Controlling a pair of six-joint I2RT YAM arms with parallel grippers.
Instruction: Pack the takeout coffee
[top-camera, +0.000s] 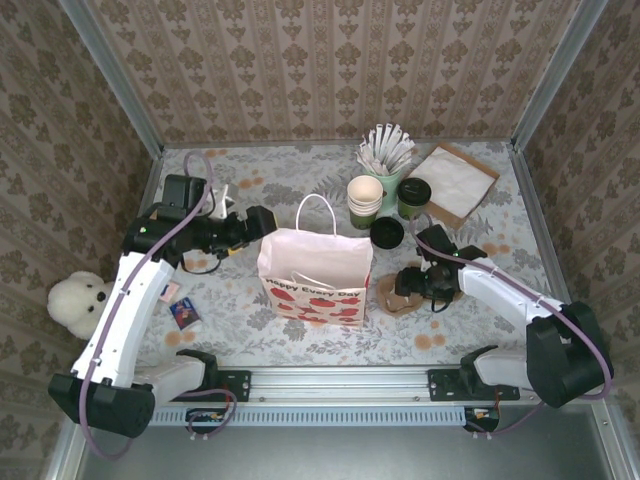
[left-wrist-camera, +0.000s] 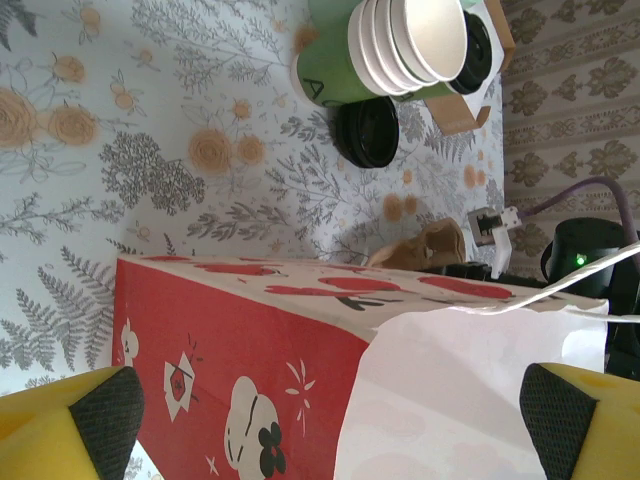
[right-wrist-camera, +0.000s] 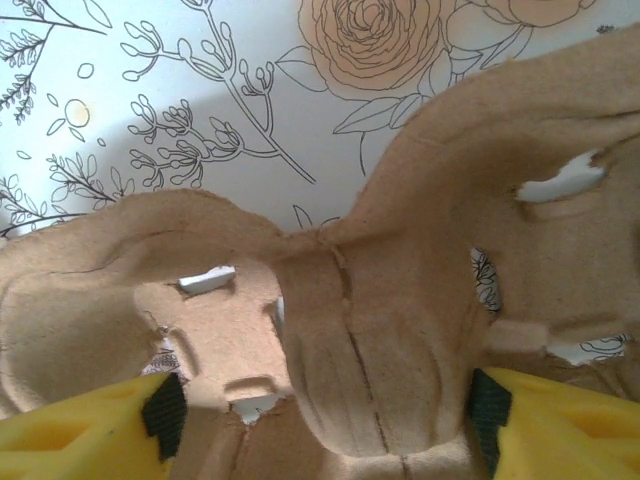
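Right of the bag (top-camera: 315, 275) | right tool (right-wrist-camera: 327, 412) is straddling the carrier (right-wrist-camera: 380, 290) ridge, clamp unclear, for lifting | left tool (left-wrist-camera: 332, 410) is gaping empty.

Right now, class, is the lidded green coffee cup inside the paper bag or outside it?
Outside: the takeout coffee stands on the table beside the cup stack, apart from the bag.
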